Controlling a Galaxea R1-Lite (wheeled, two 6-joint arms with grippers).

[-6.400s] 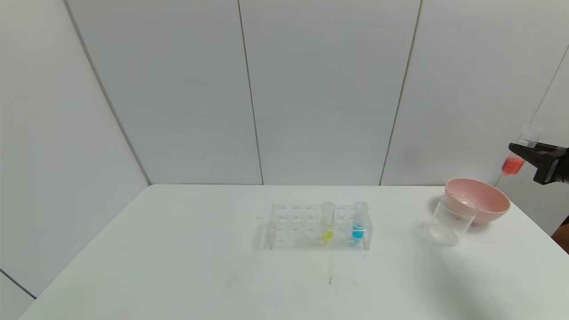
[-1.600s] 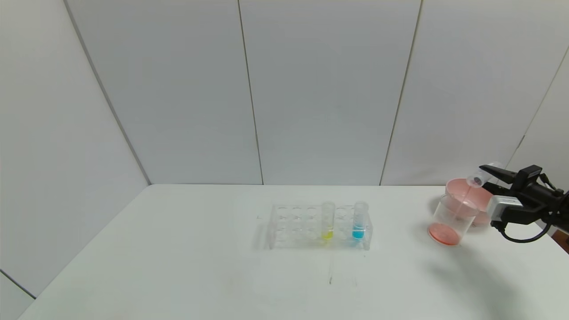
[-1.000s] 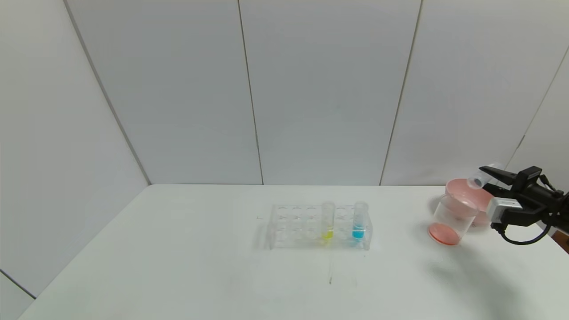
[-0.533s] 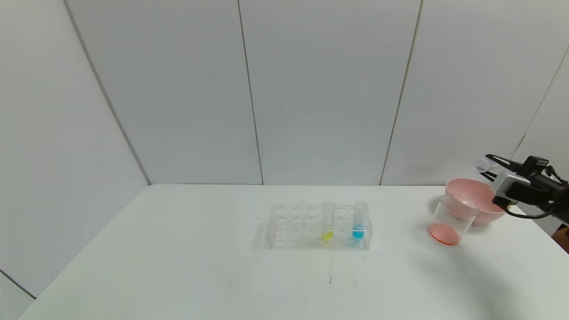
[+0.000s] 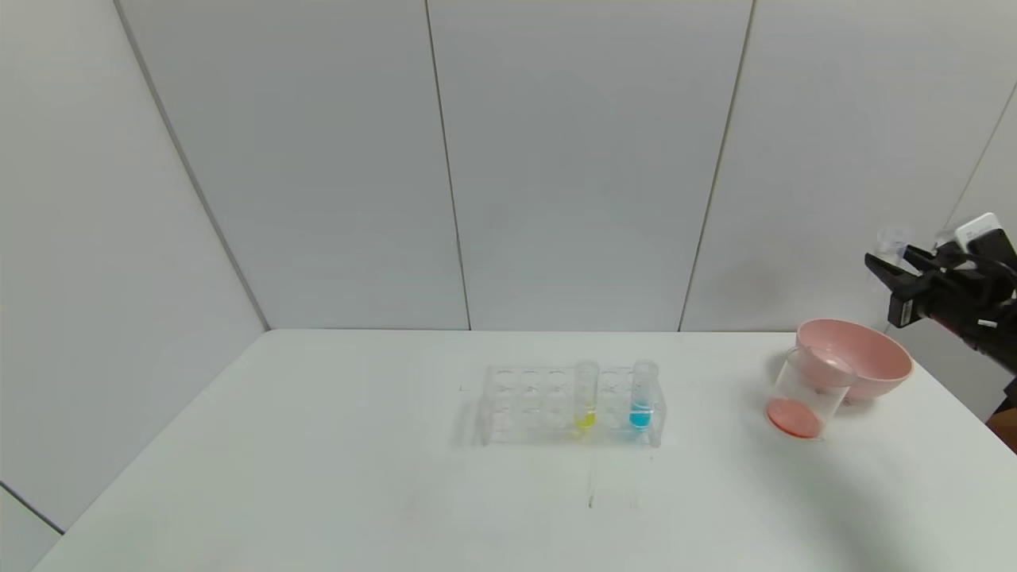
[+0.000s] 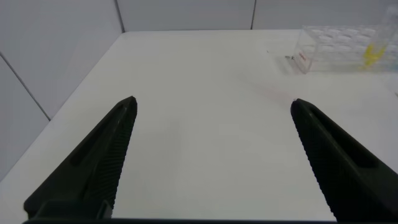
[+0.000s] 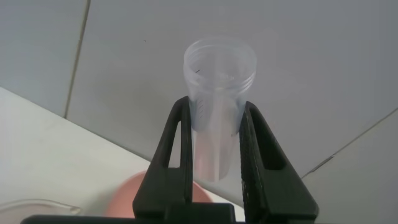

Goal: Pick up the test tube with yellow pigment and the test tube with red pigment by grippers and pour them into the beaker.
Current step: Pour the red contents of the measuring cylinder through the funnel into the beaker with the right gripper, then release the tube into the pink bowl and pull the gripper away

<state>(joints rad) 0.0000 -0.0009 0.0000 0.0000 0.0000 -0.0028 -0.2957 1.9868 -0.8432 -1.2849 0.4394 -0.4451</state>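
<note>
The right gripper (image 7: 214, 134) clamps the emptied red tube (image 7: 219, 93) between its fingers (image 7: 180, 146), raised above the pink bowl (image 5: 862, 357). Below them the beaker (image 5: 806, 393) holds red liquid. The yellow tube (image 5: 585, 395) stands in the rack (image 5: 524, 401). The left gripper (image 6: 211, 155) hangs spread wide.

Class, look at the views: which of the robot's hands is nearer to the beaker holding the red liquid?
Right. The right hand, shut on the emptied test tube, hangs above the pink bowl behind the beaker. The left hand, open, is over bare table to the left of the rack.
</note>
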